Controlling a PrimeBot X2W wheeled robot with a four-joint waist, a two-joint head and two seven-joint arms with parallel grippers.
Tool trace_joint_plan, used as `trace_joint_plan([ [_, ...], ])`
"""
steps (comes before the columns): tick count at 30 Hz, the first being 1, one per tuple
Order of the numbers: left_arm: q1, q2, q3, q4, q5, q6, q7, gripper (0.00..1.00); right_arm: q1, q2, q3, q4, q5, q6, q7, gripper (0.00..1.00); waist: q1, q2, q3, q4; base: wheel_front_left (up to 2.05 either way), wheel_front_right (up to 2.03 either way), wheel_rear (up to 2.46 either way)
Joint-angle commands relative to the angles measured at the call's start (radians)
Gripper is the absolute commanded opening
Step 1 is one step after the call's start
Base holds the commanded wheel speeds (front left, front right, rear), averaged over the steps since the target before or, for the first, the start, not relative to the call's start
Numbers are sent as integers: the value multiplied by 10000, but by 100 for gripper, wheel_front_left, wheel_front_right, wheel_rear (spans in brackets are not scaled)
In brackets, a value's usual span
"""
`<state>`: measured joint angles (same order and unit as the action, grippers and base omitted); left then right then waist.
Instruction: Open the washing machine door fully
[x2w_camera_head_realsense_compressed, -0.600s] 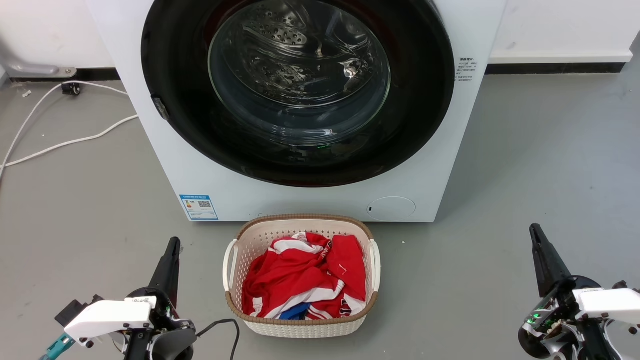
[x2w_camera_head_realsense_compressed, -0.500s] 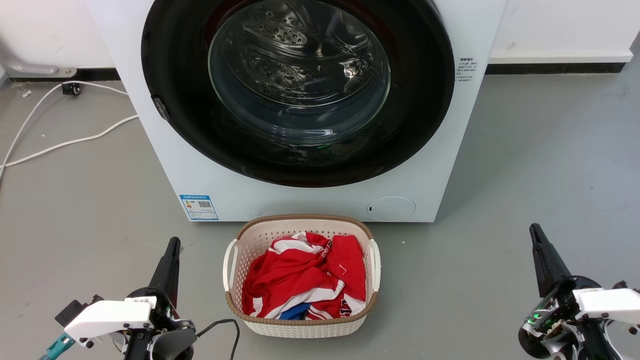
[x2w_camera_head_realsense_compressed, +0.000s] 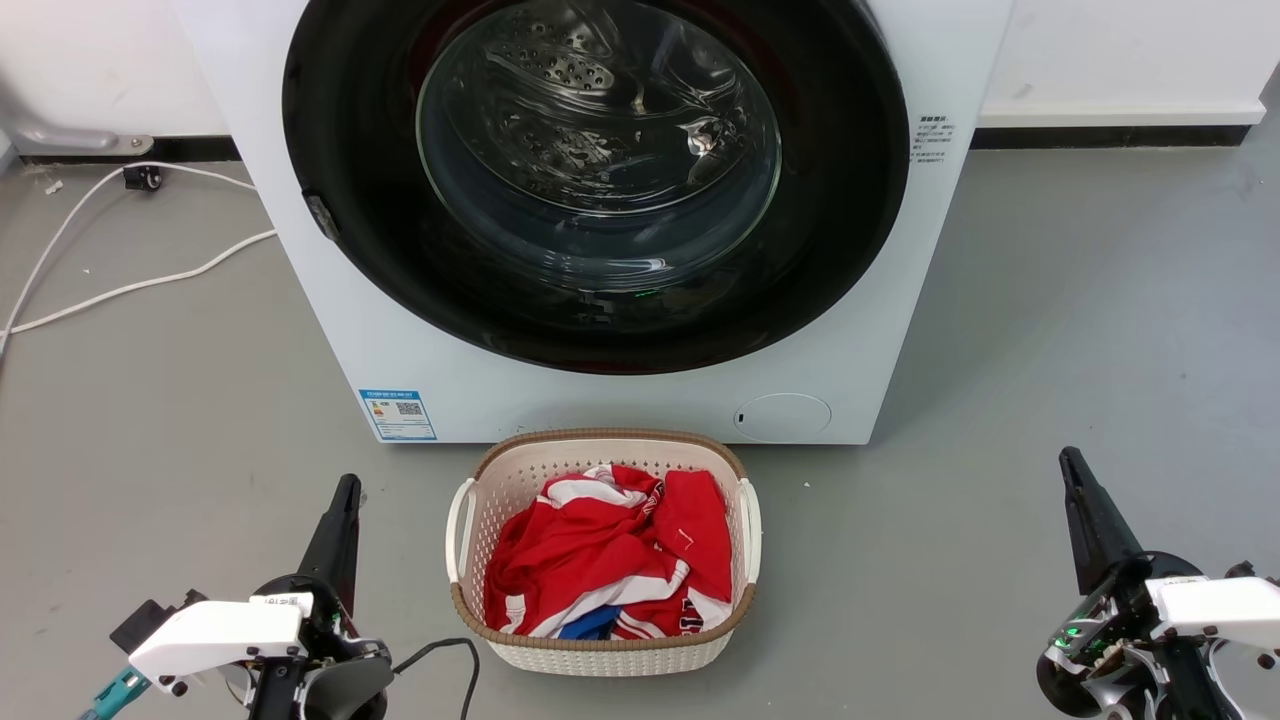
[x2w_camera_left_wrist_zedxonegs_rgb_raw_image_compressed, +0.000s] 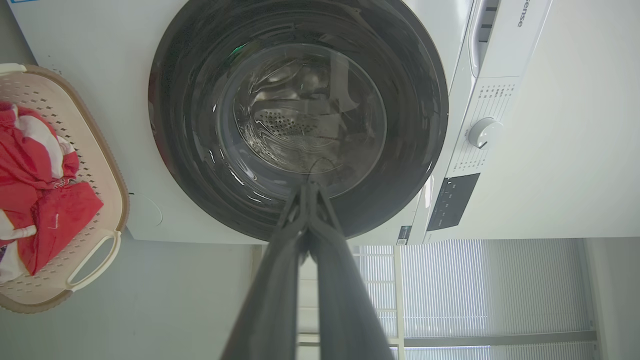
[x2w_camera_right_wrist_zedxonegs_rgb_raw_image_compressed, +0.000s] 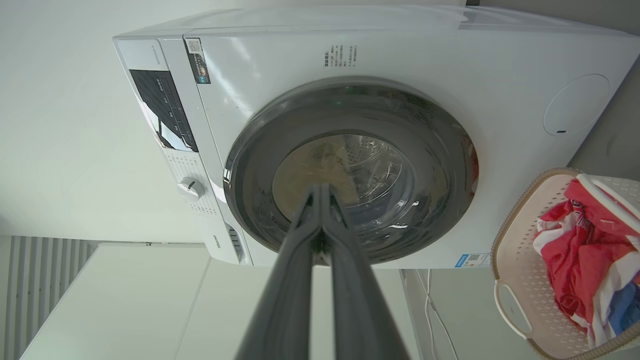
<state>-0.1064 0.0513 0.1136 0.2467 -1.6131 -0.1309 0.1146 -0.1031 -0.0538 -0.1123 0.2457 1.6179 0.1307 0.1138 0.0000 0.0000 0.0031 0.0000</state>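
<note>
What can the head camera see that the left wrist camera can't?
Head camera's extras: the white cable lying on the grey floor, and the right end effector. Left wrist camera's extras: the white round dial and the slatted window blinds. Both share the round glossy black washing machine door, the white woven laundry basket holding red clothes, and the left end effector.

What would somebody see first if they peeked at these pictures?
The big round glossy black door with its clear glass middle, shut on the white washing machine, looms at the top of the head view. Right before it on the grey floor sits a white woven basket of bright red clothes.
</note>
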Motion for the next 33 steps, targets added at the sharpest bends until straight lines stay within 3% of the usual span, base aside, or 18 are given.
trace_joint_plan([
  [1, -64, -24, 25, -13, 0, -26, 22, 0, -126, 32, -10, 9, -80, 0, 16, 0, 0, 0, 0, 0, 0, 0, 0],
  [5, -64, -24, 25, -13, 0, -26, 22, 0, -126, 34, -11, 9, -82, 0, 18, 0, 0, 0, 0, 0, 0, 0, 0],
  [6, 12, -2, -8, 30, 0, 2, -3, 100, 17, 2, 0, 25, 3, 0, -3, 100, 0, 0, 0, 0, 0, 0, 0],
  [17, 344, -26, -58, 19, 632, 67, -418, 100, 417, 21, -19, 75, -757, -1, -402, 100, 0, 0, 9, 3, 0, 0, 0],
  [26, 413, -23, -229, -715, 2567, 470, -842, 100, 578, 21, 14, -607, -2999, 0, -826, 100, 0, 0, 26, 12, 0, 0, 0],
  [27, 445, -22, -347, -926, 3275, 648, -973, 100, 642, 22, 73, -840, -3772, 0, -957, 100, 0, 0, 29, 16, 0, 0, 0],
  [33, 539, -21, -614, -1194, 4752, 957, -1222, 100, 747, 22, 250, -1268, -5374, 1, -1208, 100, 0, 0, 34, 12, 0, 0, 0],
])
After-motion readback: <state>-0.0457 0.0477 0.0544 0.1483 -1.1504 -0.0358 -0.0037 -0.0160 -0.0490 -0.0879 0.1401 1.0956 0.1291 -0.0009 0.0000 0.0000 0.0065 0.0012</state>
